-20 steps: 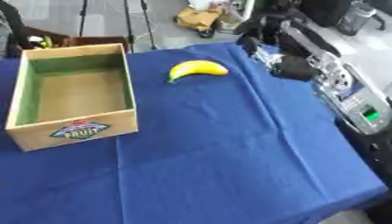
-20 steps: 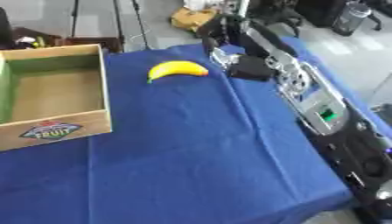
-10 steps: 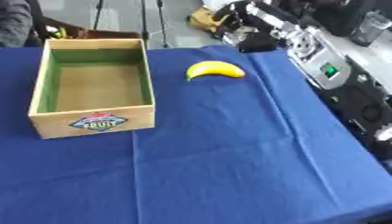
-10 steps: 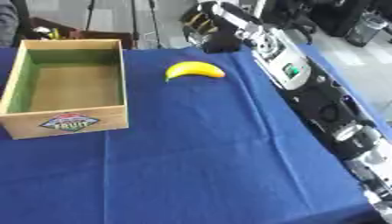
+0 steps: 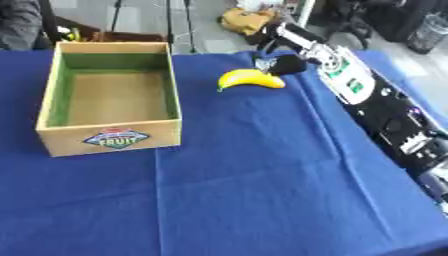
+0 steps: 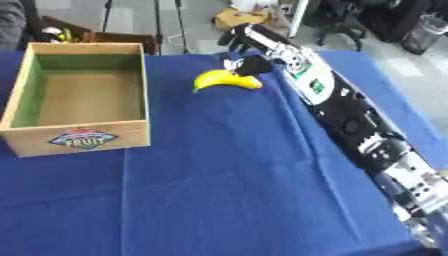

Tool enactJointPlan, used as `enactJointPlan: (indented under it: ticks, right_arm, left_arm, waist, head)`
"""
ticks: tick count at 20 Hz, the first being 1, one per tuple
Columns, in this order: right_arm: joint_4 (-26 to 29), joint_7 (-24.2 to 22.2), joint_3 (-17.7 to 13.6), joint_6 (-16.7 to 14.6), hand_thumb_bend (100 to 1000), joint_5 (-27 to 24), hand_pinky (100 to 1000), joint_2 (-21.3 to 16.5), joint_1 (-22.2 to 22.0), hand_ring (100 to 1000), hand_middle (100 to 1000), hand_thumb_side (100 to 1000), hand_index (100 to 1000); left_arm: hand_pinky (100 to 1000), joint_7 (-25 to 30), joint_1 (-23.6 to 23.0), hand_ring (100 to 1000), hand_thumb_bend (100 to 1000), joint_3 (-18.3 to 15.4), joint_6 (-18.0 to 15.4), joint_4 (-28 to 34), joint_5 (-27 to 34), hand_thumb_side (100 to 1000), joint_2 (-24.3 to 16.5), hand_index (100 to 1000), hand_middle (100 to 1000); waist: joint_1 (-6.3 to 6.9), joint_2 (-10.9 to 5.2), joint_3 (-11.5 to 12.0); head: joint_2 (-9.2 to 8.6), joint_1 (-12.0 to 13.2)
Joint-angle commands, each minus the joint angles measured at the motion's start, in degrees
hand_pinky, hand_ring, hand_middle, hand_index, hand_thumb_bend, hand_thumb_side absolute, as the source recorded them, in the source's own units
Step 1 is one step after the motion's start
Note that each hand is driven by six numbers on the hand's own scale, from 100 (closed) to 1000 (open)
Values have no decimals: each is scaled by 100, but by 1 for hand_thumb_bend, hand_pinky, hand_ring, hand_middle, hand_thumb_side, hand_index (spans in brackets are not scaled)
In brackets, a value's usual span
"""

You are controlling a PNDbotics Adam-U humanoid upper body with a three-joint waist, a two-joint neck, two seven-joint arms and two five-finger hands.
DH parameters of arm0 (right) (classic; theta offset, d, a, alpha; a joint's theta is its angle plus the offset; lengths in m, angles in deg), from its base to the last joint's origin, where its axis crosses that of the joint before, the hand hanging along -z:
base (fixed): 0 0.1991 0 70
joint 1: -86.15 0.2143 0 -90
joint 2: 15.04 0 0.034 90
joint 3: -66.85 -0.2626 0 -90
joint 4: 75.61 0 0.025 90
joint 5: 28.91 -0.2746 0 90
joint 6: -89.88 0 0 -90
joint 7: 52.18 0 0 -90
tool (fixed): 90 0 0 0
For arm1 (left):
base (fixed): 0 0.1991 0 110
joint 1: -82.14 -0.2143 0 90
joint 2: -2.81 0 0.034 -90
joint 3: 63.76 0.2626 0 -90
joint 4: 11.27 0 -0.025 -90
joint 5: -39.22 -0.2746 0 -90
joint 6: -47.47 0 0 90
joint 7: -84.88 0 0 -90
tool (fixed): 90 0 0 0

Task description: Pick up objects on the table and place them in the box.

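A yellow banana (image 5: pixel 250 79) lies on the blue tablecloth at the far middle of the table. My right arm (image 6: pixel 341 107) stretches from the lower right up to it. My right hand (image 5: pixel 283 64) hangs just above and beside the banana's right end; whether it touches the fruit is not clear. A wooden box (image 5: pixel 112 136) with a green inside and a fruit label stands at the left, with nothing in it. My left hand shows in neither view.
The blue cloth (image 5: pixel 262 190) covers the whole table. Beyond the far edge are tripod legs (image 5: pixel 175 25), a brownish bundle (image 6: pixel 236 17) on the floor and dark chairs. A person's sleeve shows at the far left corner.
The camera has swung, so the whole picture has shifted right. My right hand has drawn closer to the banana's right end. Banana and box keep their places on the cloth.
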Motion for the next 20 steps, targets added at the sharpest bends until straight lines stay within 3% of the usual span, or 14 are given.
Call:
enactJointPlan:
  ticks: [1, 8, 20]
  right_arm:
    - [-432, 160, -45, -240, 105, 284, 750, -105, 184, 823, 779, 319, 786]
    - [-949, 353, 53, -702, 100, 554, 786, 71, 411, 875, 831, 335, 803]
    - [-876, 274, 163, -815, 103, 636, 795, 238, 542, 887, 844, 352, 815]
  left_arm:
    - [612, 46, 77, 802, 173, 41, -12, 129, 38, 1000, -68, 609, 615]
    - [611, 64, 89, 801, 171, 57, -20, 133, 37, 1000, -45, 609, 614]
    - [609, 80, 106, 800, 170, 75, -16, 141, 25, 1000, -13, 609, 612]
  waist:
    - [31, -76, 21]
    - [59, -37, 90]
    - [54, 23, 180]
  head:
    - [-70, -49]
    - [-99, -94]
    - [-167, -126]
